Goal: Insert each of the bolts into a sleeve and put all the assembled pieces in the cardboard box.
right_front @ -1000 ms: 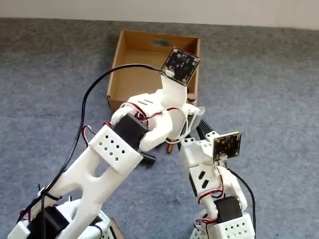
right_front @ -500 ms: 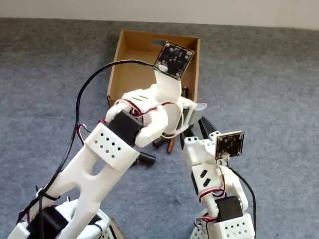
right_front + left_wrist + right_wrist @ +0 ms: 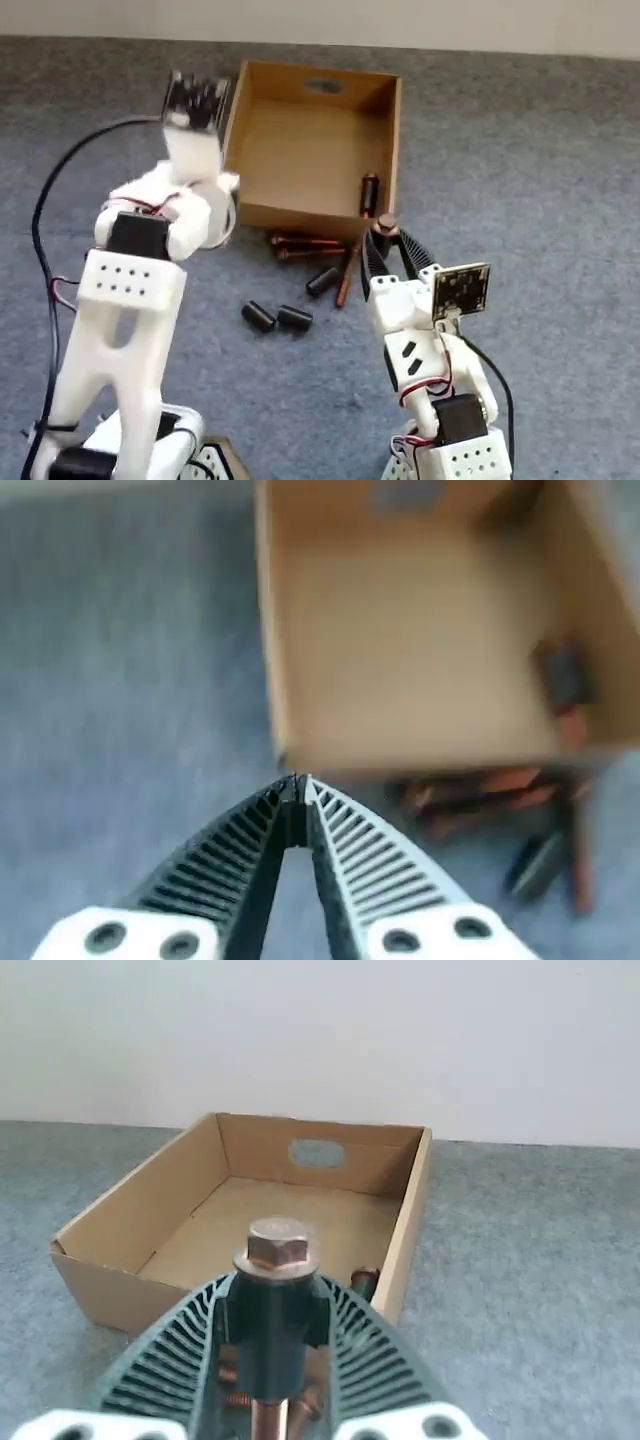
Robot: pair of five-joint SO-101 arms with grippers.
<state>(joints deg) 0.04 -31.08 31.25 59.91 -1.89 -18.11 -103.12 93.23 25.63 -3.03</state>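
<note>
The cardboard box point(image 3: 320, 72) stands at the back of the carpet, with one bolt in a black sleeve point(image 3: 369, 193) lying by its right wall. My right gripper point(image 3: 390, 245) is just in front of the box's near right corner, shut on an upright bolt in a black sleeve point(image 3: 277, 1260). My left gripper point(image 3: 297, 785) is shut with nothing in it, at the box's point(image 3: 265, 630) near left corner. Loose copper bolts point(image 3: 305, 246) and several black sleeves point(image 3: 275, 317) lie on the carpet in front of the box.
Grey carpet runs all around the box, open to the left and right. A black cable point(image 3: 45, 215) loops along the left arm. A pale wall stands behind the box point(image 3: 130, 1290).
The left arm has swung from over the box's right side to its left side, uncovering the box and loose parts. The right arm has hardly moved.
</note>
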